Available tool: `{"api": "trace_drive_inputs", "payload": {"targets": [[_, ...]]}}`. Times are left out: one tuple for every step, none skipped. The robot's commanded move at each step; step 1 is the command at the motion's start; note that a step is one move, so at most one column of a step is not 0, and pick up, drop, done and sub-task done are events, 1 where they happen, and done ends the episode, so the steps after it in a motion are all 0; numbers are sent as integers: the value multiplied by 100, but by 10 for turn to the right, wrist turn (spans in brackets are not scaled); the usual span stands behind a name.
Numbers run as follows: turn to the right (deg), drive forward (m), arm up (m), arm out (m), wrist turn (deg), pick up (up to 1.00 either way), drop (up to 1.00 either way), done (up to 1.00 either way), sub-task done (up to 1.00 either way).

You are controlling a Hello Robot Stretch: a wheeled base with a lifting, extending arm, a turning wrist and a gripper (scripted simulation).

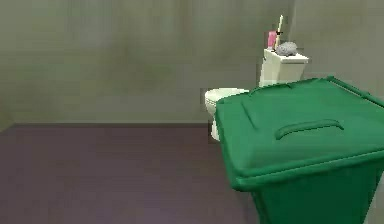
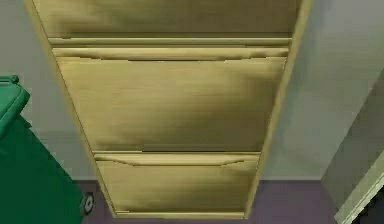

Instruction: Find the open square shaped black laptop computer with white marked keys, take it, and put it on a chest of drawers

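Of the robot's own body nothing can be told: the forward view faces a green bin (image 1: 300, 150) and a white toilet (image 1: 225, 100), the arm side view a yellow wooden chest of drawers (image 2: 175, 110).

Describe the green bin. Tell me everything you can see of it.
The green bin is dark green and looks like plastic. Its lid lies shut and carries a raised oblong moulding. It stands upright on the dark floor at the forward view's lower right, in front of a white toilet. The arm side view catches its edge and a small grey wheel beside tan drawers; whether bin and drawers touch cannot be told.
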Motion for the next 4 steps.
{"api": "trace_drive_inputs", "payload": {"targets": [[-450,0,0,0,0,0,0,0,0],[-450,0,0,0,0,0,0,0,0],[-450,0,0,0,0,0,0,0,0],[-420,0,0,0,0,0,0,0,0]]}}
